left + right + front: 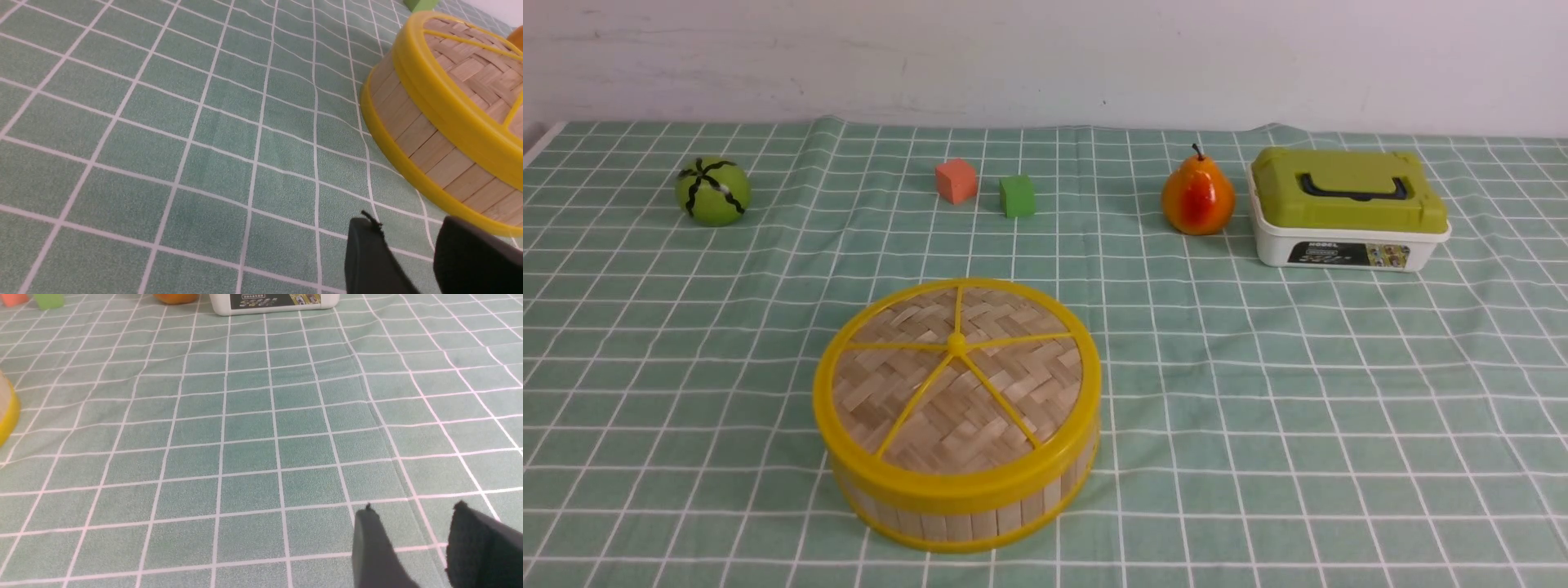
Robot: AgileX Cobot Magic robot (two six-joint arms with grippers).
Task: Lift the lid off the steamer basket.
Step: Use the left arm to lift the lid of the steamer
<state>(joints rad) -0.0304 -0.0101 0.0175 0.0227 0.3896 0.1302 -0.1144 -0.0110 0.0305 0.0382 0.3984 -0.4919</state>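
The lid (956, 371) sits flat on the basket (968, 514), knob pointing up, while the left claw (406, 228) and right claw (414, 514) gape empty.

The lid (956, 367) sits on the steamer basket (964, 510), front centre-left on the tablecloth (1298, 392). Behind stand 5 things, left to right: ball (712, 190), left block (956, 180), right block (1017, 196), pear (1197, 198), box (1347, 220). The last 2 seem just apart.

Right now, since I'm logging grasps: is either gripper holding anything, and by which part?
Nothing is held. Left gripper and right gripper are open, empty; the lid sits on the steamer basket.
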